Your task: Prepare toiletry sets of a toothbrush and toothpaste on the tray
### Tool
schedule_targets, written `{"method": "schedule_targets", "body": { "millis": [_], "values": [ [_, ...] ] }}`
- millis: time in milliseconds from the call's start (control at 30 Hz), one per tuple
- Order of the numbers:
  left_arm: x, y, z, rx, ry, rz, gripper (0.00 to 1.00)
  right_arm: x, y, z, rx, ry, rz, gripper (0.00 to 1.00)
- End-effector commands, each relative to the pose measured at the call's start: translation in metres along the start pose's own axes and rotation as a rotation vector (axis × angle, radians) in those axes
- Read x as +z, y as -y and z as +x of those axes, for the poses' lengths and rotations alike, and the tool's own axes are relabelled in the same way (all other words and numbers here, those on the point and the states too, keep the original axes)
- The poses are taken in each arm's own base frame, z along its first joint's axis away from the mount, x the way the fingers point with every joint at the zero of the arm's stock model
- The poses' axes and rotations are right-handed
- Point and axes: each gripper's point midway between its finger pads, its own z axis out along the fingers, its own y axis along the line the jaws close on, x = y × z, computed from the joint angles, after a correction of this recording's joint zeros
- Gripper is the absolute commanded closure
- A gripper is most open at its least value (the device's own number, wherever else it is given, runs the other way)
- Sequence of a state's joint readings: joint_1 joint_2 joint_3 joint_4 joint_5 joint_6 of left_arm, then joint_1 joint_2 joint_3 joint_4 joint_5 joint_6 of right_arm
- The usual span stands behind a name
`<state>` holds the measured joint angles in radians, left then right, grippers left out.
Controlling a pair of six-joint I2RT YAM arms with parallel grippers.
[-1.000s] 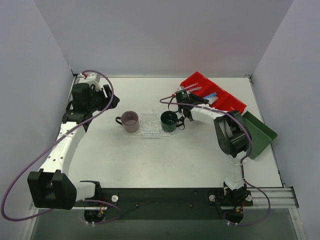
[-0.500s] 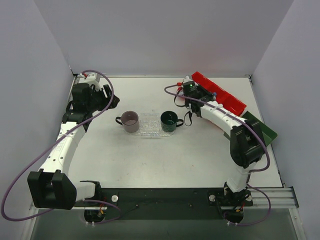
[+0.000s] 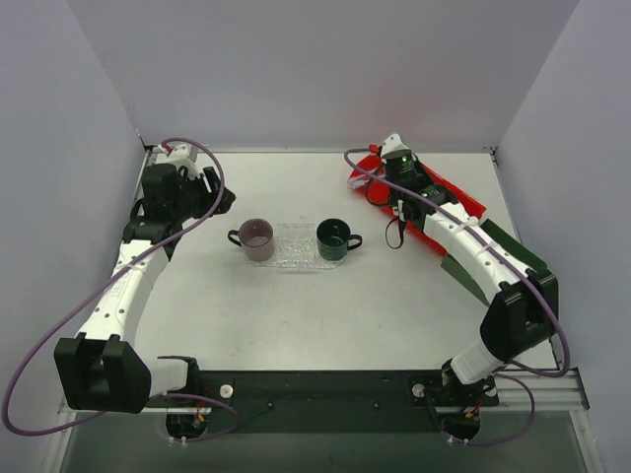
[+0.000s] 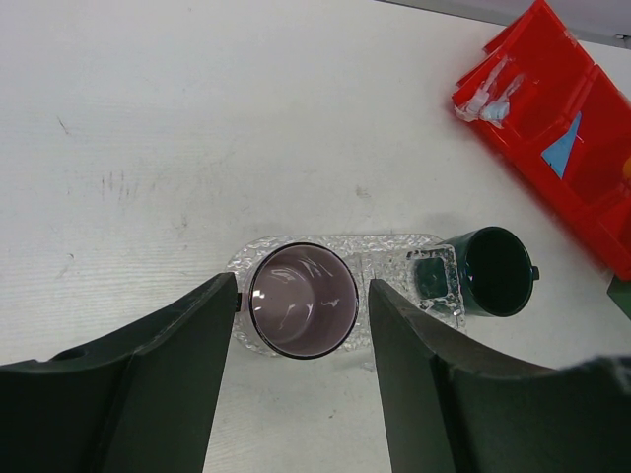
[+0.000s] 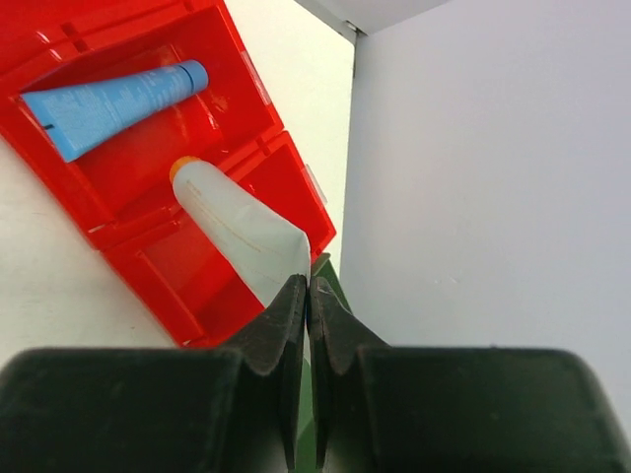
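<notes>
One pale surface (image 3: 296,325) fills the top view. On it are one red compartmented bin (image 3: 458,202) at the upper right and one dark green rectangular tray (image 3: 513,251) just below it, partly hidden by the right arm.

One clear, glittery rounded rectangular tray (image 3: 296,246) lies at the centre of the frame. There are two cups. The mauve cup (image 3: 256,238) stands on the tray's left end. The dark green mug (image 3: 333,239) is at its right end (whether on the rim or just beside it cannot be told).

There are two tubes. In the right wrist view, the right end effector (image 5: 308,291) is clenched on the flat crimped end of the white tube (image 5: 242,232). The tube's orange cap points up-frame over the bin, and the blue tube (image 5: 108,99) lies in a compartment at the upper left. Both tubes are well apart from the clear tray.

In the left wrist view, the left end effector (image 4: 303,291) is released, with nothing between its fingers. It hangs above the mauve cup, framing it at lower centre.

Clear-wrapped toothbrushes (image 4: 488,89) lie in the bin's end compartment at the upper right. Their number is too blurred to count.
</notes>
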<state>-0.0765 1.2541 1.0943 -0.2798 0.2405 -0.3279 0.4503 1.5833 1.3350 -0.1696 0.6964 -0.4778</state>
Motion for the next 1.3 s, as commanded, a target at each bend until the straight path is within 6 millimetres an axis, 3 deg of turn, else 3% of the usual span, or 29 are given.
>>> {"method": "schedule_targets", "body": {
  "millis": [0,167,300,567,767,1000,1267],
  "values": [
    [-0.002,0.009,-0.015,0.038,0.056,0.048,0.34,-0.033,0.032,-0.016,0.188,0.082,-0.040,1.00],
    [-0.005,0.030,-0.013,0.080,0.056,0.122,0.35,-0.066,0.037,-0.023,0.306,0.161,-0.175,1.00],
    [-0.014,0.068,-0.012,0.164,0.076,0.256,0.35,-0.100,0.032,-0.033,0.381,0.243,-0.333,1.00],
    [-0.051,0.167,0.024,0.314,0.047,0.674,0.33,-0.160,0.020,-0.037,0.446,0.331,-0.578,1.00],
    [-0.085,0.221,0.058,0.349,-0.008,0.981,0.30,-0.201,0.000,-0.043,0.477,0.382,-0.785,1.00],
    [-0.106,0.251,0.090,0.316,-0.105,1.187,0.28,-0.251,-0.022,-0.055,0.493,0.435,-1.037,1.00],
    [-0.118,0.266,0.104,0.296,-0.129,1.276,0.26,-0.307,-0.032,-0.071,0.485,0.491,-1.301,1.00]
  ]
}}
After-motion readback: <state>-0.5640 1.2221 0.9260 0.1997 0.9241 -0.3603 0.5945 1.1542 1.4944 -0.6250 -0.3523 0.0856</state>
